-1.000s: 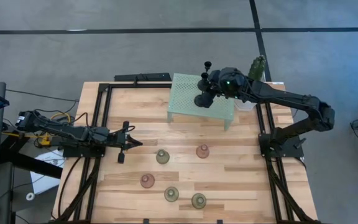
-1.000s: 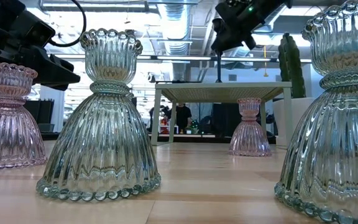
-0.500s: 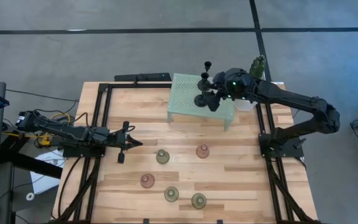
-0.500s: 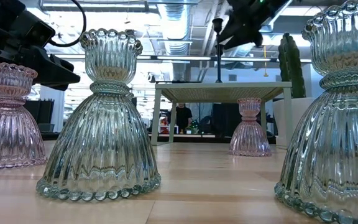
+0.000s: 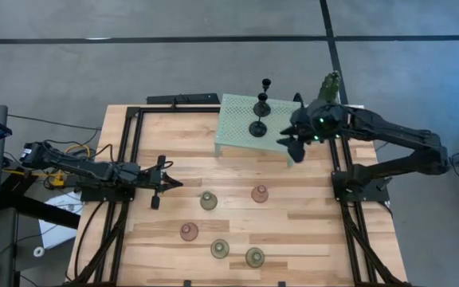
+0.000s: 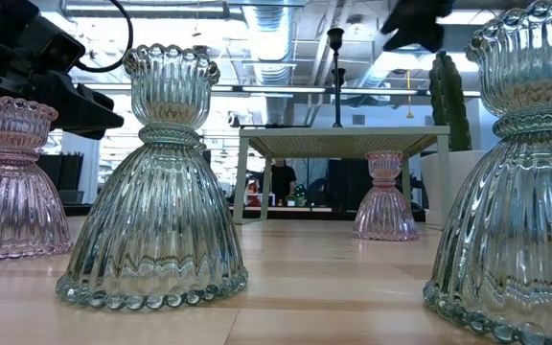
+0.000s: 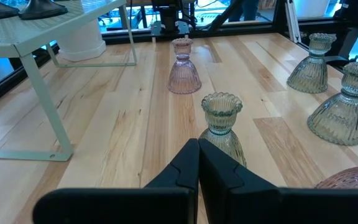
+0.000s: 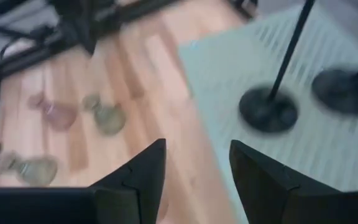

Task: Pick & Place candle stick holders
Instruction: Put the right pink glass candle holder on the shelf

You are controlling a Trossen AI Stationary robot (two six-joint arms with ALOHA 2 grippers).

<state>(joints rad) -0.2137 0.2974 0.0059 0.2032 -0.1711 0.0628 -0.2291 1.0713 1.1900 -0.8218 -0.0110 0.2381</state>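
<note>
At the left of the high view, the left gripper rested low over the table, its fingers pressed together and holding nothing. In the lower middle of the frame stood five glass holders, well apart: a green holder, a pink holder, a second pink one, and two more green ones. In the upper middle, the two black holders stood upright on the mint stand. At the right edge of this stand hung the right gripper, its fingers apart with nothing between them. I judged the risk was here: this gripper was very near the stand's corner, and the thin black holders could tip if the stand got bumped. The cactus behind the arm left little room there. The open wood between stand and glass holders gave free space for moving.
</note>
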